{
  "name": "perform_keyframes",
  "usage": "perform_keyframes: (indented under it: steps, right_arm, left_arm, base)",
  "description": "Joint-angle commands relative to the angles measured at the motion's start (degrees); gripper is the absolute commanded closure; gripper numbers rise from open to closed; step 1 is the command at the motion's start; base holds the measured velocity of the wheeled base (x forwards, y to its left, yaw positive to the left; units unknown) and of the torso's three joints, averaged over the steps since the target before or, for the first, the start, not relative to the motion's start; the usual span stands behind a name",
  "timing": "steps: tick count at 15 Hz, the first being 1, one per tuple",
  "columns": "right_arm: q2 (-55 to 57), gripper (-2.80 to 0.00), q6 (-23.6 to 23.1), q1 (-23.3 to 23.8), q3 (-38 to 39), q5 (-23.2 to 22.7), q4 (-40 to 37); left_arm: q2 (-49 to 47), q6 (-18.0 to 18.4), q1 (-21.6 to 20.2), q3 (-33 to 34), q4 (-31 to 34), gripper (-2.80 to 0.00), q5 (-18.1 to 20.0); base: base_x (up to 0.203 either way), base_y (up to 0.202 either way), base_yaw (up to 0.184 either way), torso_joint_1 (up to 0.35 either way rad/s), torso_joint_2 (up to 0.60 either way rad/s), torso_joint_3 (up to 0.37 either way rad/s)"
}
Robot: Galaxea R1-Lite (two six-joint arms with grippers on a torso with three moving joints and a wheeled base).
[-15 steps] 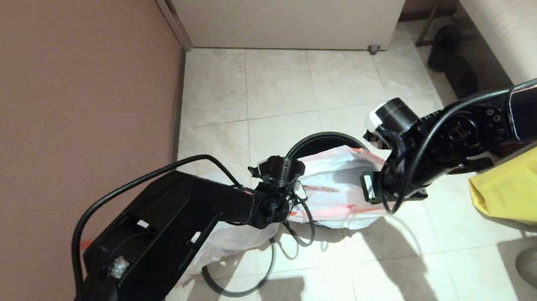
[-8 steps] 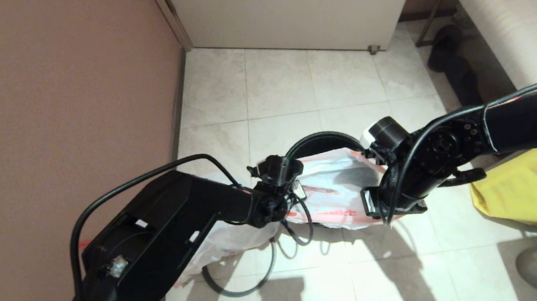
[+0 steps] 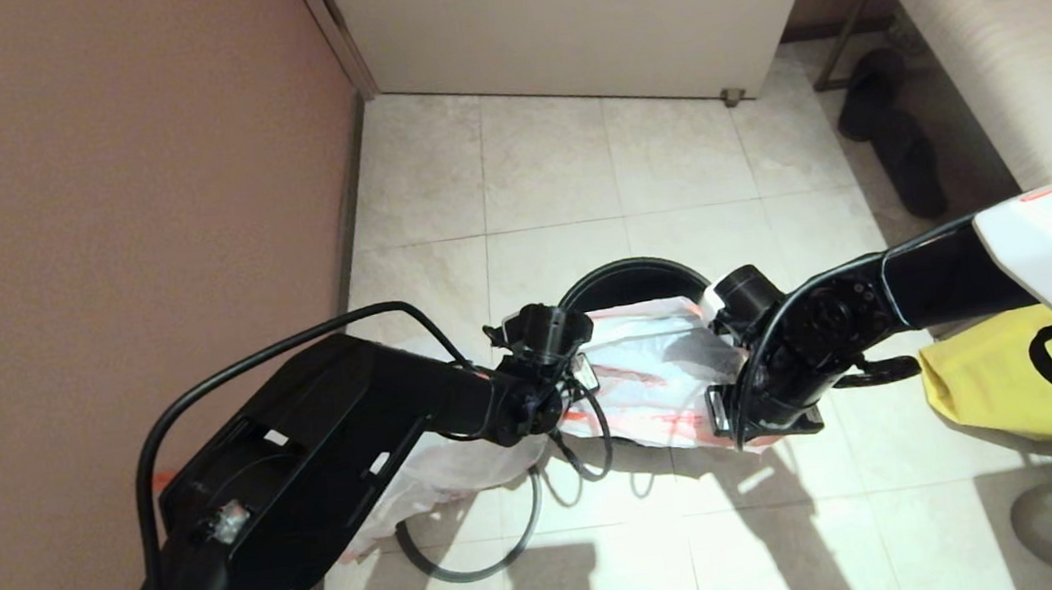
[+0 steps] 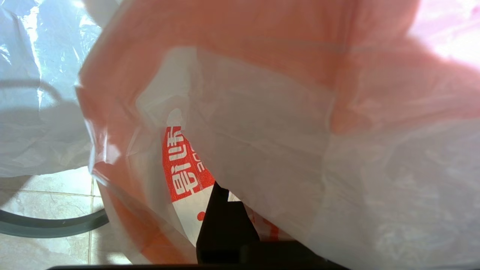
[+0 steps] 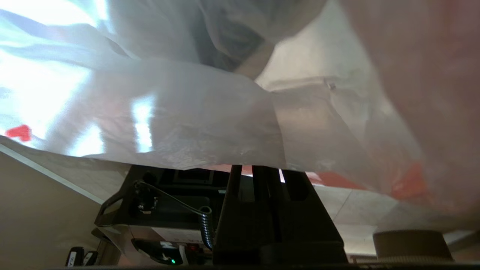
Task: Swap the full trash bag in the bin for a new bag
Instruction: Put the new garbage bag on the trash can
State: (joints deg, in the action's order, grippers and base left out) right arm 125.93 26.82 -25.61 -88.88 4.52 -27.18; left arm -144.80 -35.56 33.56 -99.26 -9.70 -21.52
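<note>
The flat translucent white plastic bag with red-orange print [image 3: 657, 374] is thin film, crinkled and glossy, with bright glints on its folds; in the left wrist view its red-orange hem [image 4: 225, 33] looks smooth and half transparent. The bulgy white plastic bag [image 3: 451, 464] is the same kind of thin, wrinkled film. The small round black plastic bin [image 3: 627, 279] has a smooth, slightly shiny rim. The grey hoop-shaped ring [image 3: 476, 564] looks like smooth matt plastic. The yellow bag [image 3: 1014, 380] is matt cloth. The pale floor tiles [image 3: 552, 165] are stone-like with a soft sheen.
</note>
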Motion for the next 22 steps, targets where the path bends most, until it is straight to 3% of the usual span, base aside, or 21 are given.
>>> perform_keyframes:
  steps: [1, 4, 7, 13, 18, 22]
  right_arm:
    - [0.45, 0.0, 0.76, 0.03, 0.34, 0.05, -0.84]
    - [2.88, 0.0, 0.78, 0.59, -0.94, 0.62, 1.37]
    - [8.19, 0.0, 1.11, 2.31, -5.48, 0.9, 10.06]
    - [10.47, 0.0, 1.57, 6.46, -9.31, 6.2, 19.25]
    - [6.26, 0.0, 1.57, 10.19, -9.88, 6.81, 21.13]
    - [6.14, 0.0, 1.57, 10.42, -12.64, 6.82, 21.26]
  left_arm:
    - [-0.39, -0.22, 0.01, -0.1, -0.06, 0.0, -0.19]
    - [-0.39, -0.22, 0.01, -0.06, -0.06, 0.0, -0.19]
    - [-0.13, -0.22, 0.01, 0.29, 0.12, 0.0, 1.13]
    - [-0.39, 0.05, 0.1, 0.38, 0.38, 0.0, 1.48]
    - [-0.66, 0.22, 0.31, 0.55, 0.47, 0.0, 1.86]
    - [-0.66, 1.37, 1.16, 1.43, 0.39, 0.0, 2.69]
  base:
    - [0.0, 0.0, 0.0, 0.0, 0.0, 0.0]
    - [0.0, 0.0, 0.0, 0.0, 0.0, 0.0]
    - [0.0, 0.0, 0.0, 0.0, 0.0, 0.0]
    - [0.0, 0.0, 0.0, 0.0, 0.0, 0.0]
    - [0.0, 0.0, 0.0, 0.0, 0.0, 0.0]
    - [0.0, 0.0, 0.0, 0.0, 0.0, 0.0]
